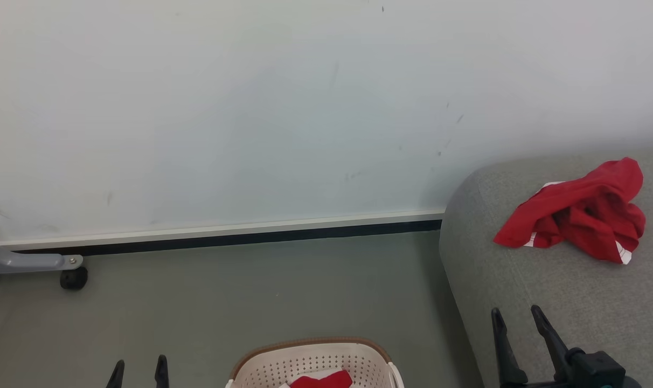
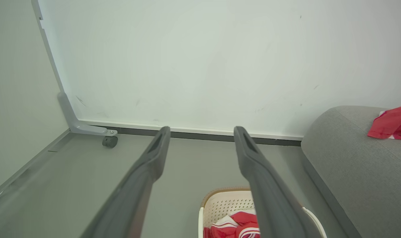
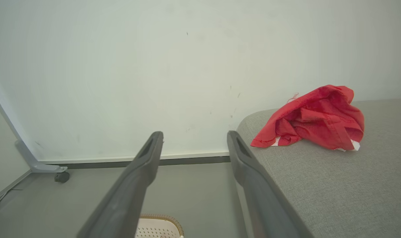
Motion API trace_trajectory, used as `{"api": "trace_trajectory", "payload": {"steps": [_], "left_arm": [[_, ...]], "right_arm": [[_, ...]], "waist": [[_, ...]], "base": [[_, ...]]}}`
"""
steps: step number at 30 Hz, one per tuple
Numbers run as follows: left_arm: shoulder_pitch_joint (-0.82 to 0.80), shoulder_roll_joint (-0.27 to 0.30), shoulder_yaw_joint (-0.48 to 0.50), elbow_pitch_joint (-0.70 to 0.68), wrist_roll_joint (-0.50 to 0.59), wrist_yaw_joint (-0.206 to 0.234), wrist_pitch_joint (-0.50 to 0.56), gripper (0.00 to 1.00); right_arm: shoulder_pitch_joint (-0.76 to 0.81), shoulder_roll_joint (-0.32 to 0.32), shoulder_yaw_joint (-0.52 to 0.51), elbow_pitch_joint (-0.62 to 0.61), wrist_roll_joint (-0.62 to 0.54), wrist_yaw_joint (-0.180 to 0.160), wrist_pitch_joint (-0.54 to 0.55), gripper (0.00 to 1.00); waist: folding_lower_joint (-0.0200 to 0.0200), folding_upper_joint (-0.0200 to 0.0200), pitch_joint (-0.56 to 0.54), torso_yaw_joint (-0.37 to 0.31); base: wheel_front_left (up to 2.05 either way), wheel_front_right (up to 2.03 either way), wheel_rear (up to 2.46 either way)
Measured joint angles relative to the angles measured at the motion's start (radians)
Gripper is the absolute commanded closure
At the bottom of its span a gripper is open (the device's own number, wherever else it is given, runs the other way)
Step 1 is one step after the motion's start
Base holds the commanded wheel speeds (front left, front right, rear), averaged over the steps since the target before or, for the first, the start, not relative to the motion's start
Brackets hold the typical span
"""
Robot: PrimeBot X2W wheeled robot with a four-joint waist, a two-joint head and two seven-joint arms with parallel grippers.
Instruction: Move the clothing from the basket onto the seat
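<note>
Grey floor (image 1: pixel 251 291) under a pale scuffed wall (image 1: pixel 251 108), with one red garment (image 1: pixel 579 215) crumpled on the sofa (image 1: pixel 483 269) at right and a white-striped garment (image 1: pixel 322 381) down in the basket (image 1: pixel 310 341) near it. Left gripper (image 1: pixel 140 360) open and empty, left of the basket; right gripper (image 1: pixel 516 309) open and empty over the sofa's near edge. Far left, a grey frame leg (image 1: pixel 30 262) on a black wheel (image 1: pixel 73 278)

The basket (image 1: pixel 283 366) sits on the floor (image 1: pixel 251 291) dead centre in front, one garment (image 1: pixel 321 381) lying in it, and the seat (image 1: pixel 520 302) is off to its right, up by the wall (image 1: pixel 251 108). The other garment (image 1: pixel 579 215) is on the seat, well apart from the basket, and a wheeled leg (image 1: pixel 35 262) stands far left by the wall.
</note>
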Motion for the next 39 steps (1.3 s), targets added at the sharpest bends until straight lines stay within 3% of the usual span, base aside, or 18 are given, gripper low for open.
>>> {"api": "trace_trajectory", "payload": {"steps": [26,39], "left_arm": [[0.011,-0.029,0.037,-0.063,0.052,0.001,0.000,0.00],[-0.077,-0.061,-0.049,-0.011,0.083,-0.019,0.000,0.00]], "right_arm": [[0.032,-0.008,-0.041,-0.117,-0.011,-0.018,0.000,0.00],[-0.059,-0.030,-0.076,-0.156,-0.011,-0.018,0.000,0.00]], "waist": [[0.0001,0.0000,0.043,-0.012],[0.0002,0.0002,0.163,-0.021]], "base": [[0.00,0.00,0.00],[0.00,0.00,0.00]]}}
